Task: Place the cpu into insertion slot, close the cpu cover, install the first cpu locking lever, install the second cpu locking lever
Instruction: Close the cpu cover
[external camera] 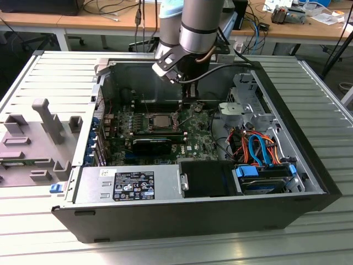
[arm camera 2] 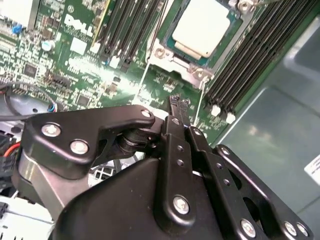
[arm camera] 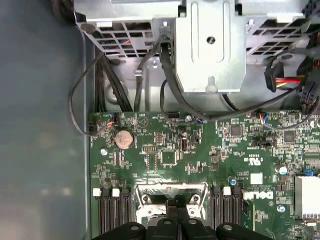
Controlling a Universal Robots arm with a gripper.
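Chip (arm camera 2: pixel 202 27) sits in its slot (external camera: pixel 151 121), and the shiny cover (arm camera 2: pixel 180 60) looks shut over it, I think. Two thin wire levers (arm camera 2: pixel 144 80) look loose to me, so locking them is left to do. My gripper (arm camera 2: pixel 179 101) hangs close by, on the exterior view's right of the slot, pinched together, holding nothing I can see.

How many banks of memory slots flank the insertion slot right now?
2. One memory-slot bank lies on one side of the insertion slot, the second bank on the opposite side; the pincer may hide more board.
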